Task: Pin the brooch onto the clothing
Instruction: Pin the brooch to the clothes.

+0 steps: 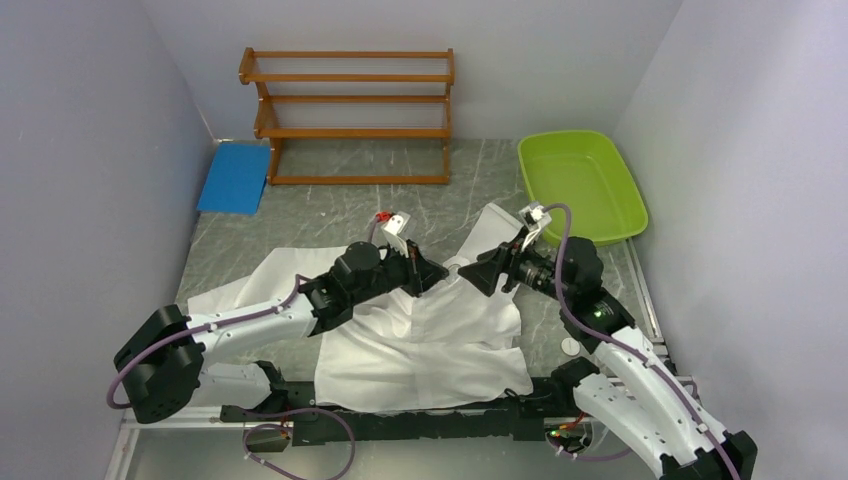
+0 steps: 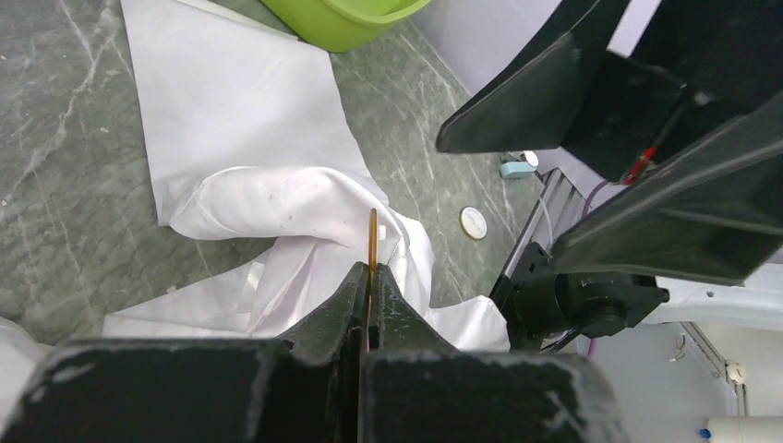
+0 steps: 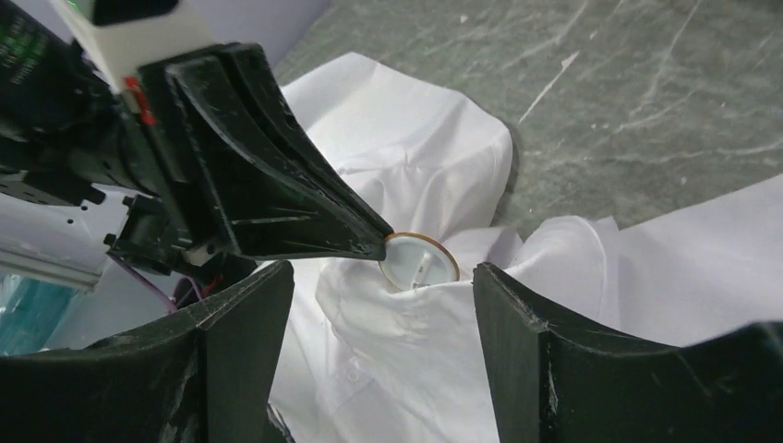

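The white shirt [image 1: 420,340] lies spread on the grey table, bunched up near its collar. My left gripper [image 1: 438,272] is shut on the brooch, a round white disc with an orange rim. In the left wrist view the brooch [image 2: 372,238] shows edge-on, sticking out of the gripper [image 2: 372,273] just above raised shirt folds [image 2: 277,198]. In the right wrist view the brooch [image 3: 420,261] is held in the air above the shirt [image 3: 434,341]. My right gripper [image 3: 383,277] is open and empty, its fingers in the air above the shirt, facing the left gripper [image 3: 305,208].
A green tub [image 1: 582,185] stands at the back right, a wooden rack [image 1: 350,115] at the back, a blue pad [image 1: 235,178] at the back left. A small white disc [image 1: 569,346] lies on the table to the right of the shirt.
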You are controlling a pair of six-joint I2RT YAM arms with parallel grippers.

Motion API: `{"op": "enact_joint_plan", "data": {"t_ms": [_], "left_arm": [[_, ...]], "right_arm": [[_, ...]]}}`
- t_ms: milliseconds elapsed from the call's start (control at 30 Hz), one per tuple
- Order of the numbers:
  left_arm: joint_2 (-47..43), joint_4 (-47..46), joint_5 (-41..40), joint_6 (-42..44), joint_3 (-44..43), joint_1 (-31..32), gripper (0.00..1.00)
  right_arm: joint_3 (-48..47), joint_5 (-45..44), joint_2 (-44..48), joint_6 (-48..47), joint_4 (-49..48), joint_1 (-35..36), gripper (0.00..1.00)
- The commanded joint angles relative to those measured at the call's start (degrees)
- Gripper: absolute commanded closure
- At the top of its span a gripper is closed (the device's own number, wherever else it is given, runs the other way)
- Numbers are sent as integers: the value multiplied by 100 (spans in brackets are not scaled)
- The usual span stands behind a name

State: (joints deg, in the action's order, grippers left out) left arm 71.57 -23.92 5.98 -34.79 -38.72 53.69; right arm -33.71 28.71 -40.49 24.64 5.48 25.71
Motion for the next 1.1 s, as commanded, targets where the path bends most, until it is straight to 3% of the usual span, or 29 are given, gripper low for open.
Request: {"op": "enact_joint_plan", "data": {"t_ms": [0, 167, 333, 567, 733, 900, 1067], "left_arm": [[-192, -551, 23, -20, 131, -29, 97], [-260, -943, 99, -27, 297, -26, 97], [-275, -1160, 230, -37, 373, -28, 97], [-284, -1224, 354, -28, 340, -32, 97], [-310, -1258, 390, -46, 339, -33, 97], [-326, -1203, 432, -54, 304, -33, 97], [-344, -1194, 397, -33, 290, -33, 98]], "right_arm": [[-157, -94, 27, 20, -483, -103, 26], [-35, 478, -327, 31, -1080, -294, 31], [385, 1413, -639, 316, -2192, -717, 46], [879, 2578, -1185, 688, -3930, -998, 48], [1016, 2987, -1579, 781, -4759, -1042, 57], [1000, 3392, -1876, 943, -5277, -1051, 56], [972, 3580, -1918, 697, -5128, -1044, 57]]}}
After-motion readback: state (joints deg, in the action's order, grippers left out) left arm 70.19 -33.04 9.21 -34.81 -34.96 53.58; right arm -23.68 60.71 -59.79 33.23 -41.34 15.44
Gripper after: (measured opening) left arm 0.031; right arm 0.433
